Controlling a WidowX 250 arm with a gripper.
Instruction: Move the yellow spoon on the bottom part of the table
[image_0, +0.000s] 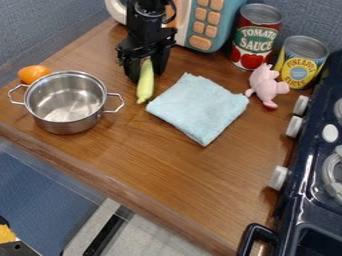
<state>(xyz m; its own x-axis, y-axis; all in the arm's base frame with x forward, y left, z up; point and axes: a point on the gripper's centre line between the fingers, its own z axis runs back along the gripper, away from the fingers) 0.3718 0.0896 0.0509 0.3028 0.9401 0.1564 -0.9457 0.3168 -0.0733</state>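
The black gripper (146, 69) hangs near the top of the table, left of centre, over the upper end of a long yellow-green piece (145, 86). That piece looks more like a corn cob or a banana than a spoon, and its lower end points toward the front of the table. Whether the gripper holds it cannot be made out, as the gripper hides part of its upper end. I see no clear spoon shape on the table.
A steel pot (65, 102) with an orange item (33, 74) behind it stands at left. Right of the gripper lies a blue cloth (199, 107), then a pink toy (267, 86) and two cans. A dark stove (300, 200) borders the right side. The table's edge (120, 192) runs diagonally below.
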